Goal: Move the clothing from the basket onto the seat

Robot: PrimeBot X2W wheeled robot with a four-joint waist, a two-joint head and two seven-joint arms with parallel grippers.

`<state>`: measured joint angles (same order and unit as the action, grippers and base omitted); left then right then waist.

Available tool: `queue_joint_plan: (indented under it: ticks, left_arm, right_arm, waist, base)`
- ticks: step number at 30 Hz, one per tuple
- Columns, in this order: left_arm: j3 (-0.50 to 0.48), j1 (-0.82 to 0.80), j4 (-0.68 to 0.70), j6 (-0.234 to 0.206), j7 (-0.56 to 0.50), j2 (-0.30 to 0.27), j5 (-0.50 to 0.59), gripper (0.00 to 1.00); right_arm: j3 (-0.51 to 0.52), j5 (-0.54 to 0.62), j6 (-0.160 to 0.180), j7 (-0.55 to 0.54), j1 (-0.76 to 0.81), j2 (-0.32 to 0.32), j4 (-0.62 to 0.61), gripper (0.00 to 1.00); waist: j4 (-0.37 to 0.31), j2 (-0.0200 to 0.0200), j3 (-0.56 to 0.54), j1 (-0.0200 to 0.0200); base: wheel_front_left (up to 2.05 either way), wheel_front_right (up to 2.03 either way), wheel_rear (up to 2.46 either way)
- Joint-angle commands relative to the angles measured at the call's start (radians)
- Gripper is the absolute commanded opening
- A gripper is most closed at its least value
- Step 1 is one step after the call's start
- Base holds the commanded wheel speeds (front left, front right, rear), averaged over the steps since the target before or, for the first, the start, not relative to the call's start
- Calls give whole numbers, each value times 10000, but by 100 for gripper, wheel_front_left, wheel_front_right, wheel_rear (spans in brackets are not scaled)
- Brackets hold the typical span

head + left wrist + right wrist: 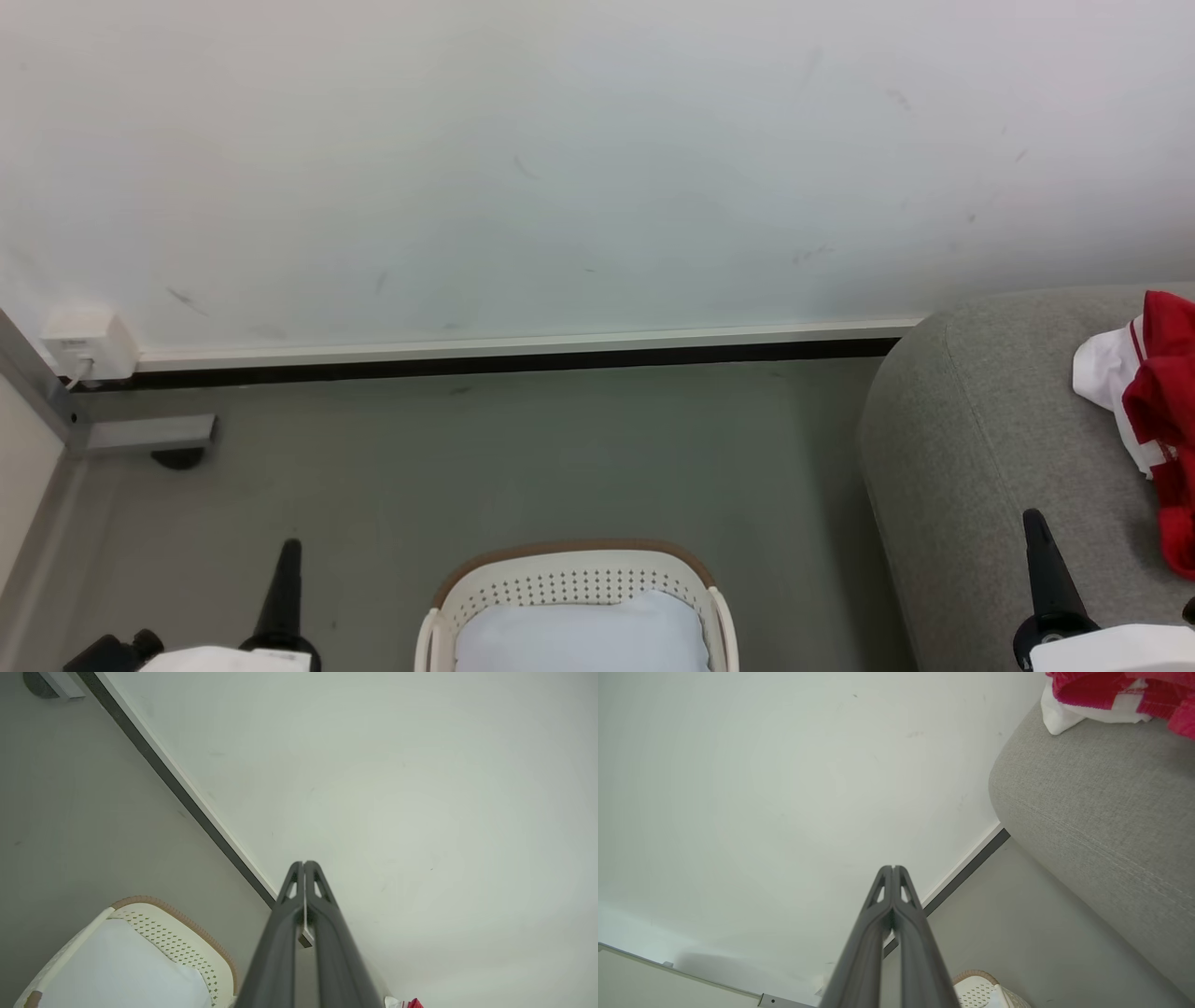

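A: Both arms low. Left pincer (289, 553) & right pincer (1033, 523) are each pressed together with nothing pinched, tips toward the wall (560, 168).
B: Where's the clothing?
A: The red-and-white basketball garment (1162, 401) lies bunched on the grey sofa seat (971, 439), far right. The basket (569, 586) sits on the floor (523, 448) between the 2 arms, well apart from it.
B: Basket done, then?
A: Can't say. Something pale blue-white (579, 635) fills the bottom. Cloth or a pad, can't tell. No red in there that I can see.
B: And if it's a garment?
A: My call: spread the pincer 1st and come straight down inside the brown rim (574, 544). Pinch 1 fold near the middle and lift till it hangs clear. Then swing right & drop it beside the red pile, not on the seat's curved edge, where it'd prob. slide off. The right arm's nearer the seat, so it's the better pick.
B: How do the views differ?
A: Head view gets both pincers + basket in 1 shot. Right wrist view gets the seat's stitched seam (1092, 834) & the garment's knit up close. Left wrist view gets the basket's hole rows (177, 947) side-on, plus a speck of red at its bottom edge.
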<state>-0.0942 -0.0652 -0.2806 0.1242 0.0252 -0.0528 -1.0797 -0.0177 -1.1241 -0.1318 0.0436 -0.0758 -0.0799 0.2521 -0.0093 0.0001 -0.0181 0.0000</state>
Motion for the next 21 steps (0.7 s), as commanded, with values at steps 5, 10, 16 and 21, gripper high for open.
queue_joint_plan:
  ticks: [5, 10, 16, 21]
  left_arm:
    - [-77, -247, 162, 58, -205, -44, -737, 0]
    - [-95, -281, 183, 63, -347, -39, -1249, 0]
    - [-115, -312, 212, 69, -493, -32, -1830, 0]
    - [-126, -329, 230, 73, -604, -27, -2275, 0]
  right_arm:
    - [193, -720, 10, -198, -223, 1, -138, 0]
    - [296, -1185, 11, -342, -241, 10, -136, 0]
    - [419, -1735, 12, -488, -267, 28, -134, 0]
    - [510, -2156, 13, -614, -288, 44, -131, 0]
  waist:
    - [9, -1, 20, 0]
    - [16, -1, 36, 0]
    - [25, -1, 56, 0]
    - [32, -1, 73, 0]
  base:
    - [0, 0, 0]
    - [0, 0, 0]
    - [0, 0, 0]
    - [0, 0, 0]
